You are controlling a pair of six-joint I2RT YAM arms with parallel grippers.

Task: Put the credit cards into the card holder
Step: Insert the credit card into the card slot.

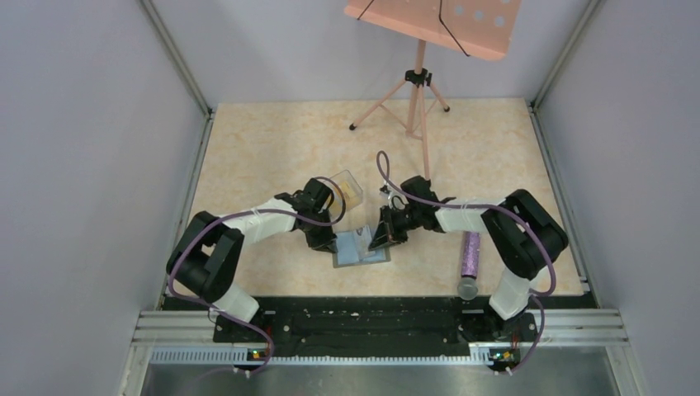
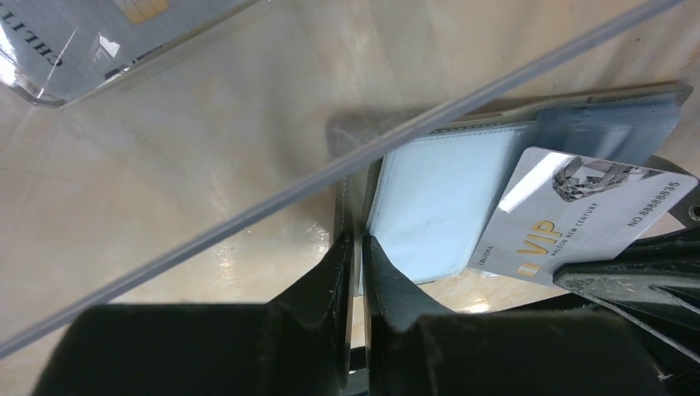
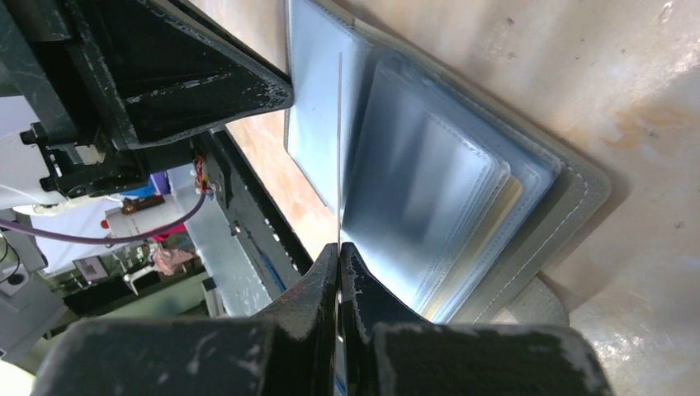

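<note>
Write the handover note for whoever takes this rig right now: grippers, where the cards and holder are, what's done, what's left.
Left gripper: closed on the left edge of the open card holder, which lies on the table between the arms.
Right gripper: shut on a white VIP card, with the card's corner over the holder's pockets but not slid in.
Other cards: orange-yellow ones sit in the clear box just beyond the holder.
Done: the holder lies open and one card is in hand. Cannot tell whether any pocket is already filled.
Left: seat this card, then fetch the rest from the box.
</note>
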